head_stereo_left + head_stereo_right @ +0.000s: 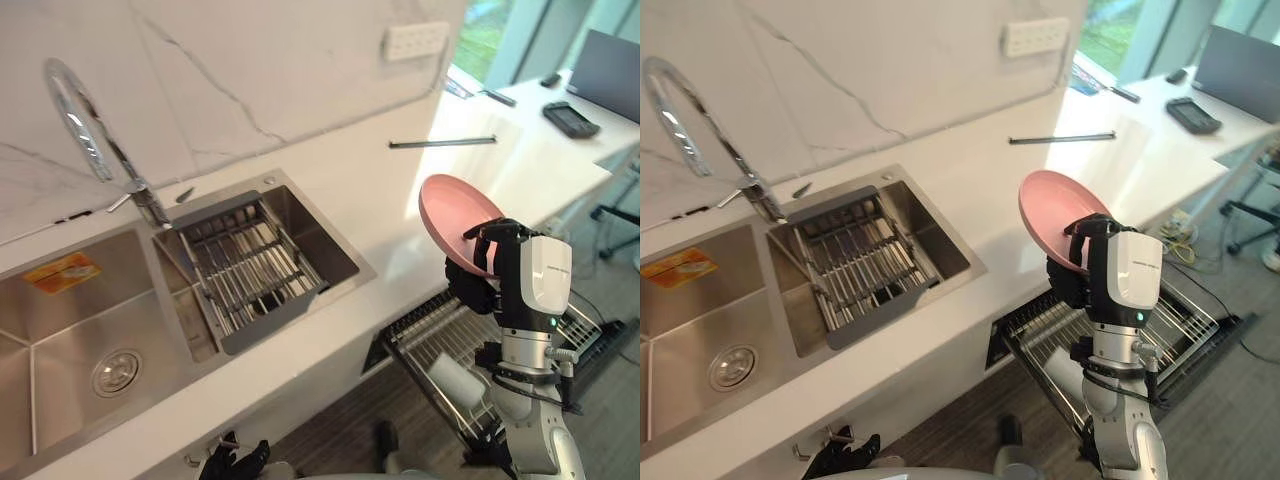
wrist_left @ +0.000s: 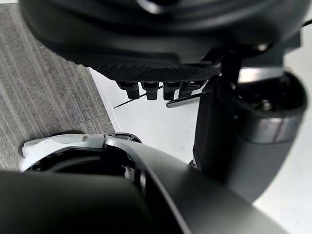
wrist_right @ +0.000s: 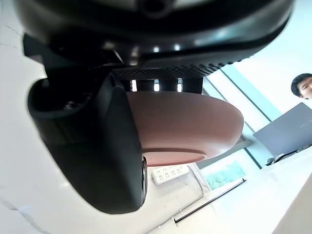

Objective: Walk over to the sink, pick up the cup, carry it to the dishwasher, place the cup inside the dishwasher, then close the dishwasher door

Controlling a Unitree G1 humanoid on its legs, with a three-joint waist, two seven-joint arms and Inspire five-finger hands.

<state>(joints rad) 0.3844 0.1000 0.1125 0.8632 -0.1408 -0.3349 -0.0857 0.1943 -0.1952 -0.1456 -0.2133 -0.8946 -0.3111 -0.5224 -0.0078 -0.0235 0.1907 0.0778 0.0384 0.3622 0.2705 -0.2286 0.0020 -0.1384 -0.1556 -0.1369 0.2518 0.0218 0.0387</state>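
Two steel sink basins (image 1: 60,340) in white countertop (image 1: 380,200), marble wall (image 1: 250,70) behind

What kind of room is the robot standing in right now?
Most likely a kitchen: a stainless steel double sink with a curved chrome tap, a pulled-out wire dishwasher rack below the white counter, and a round pink plate in the right hand.

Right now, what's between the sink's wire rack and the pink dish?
Just the basin's steel edge, then bare white counter, before the pink dish; the left eye view shows it.
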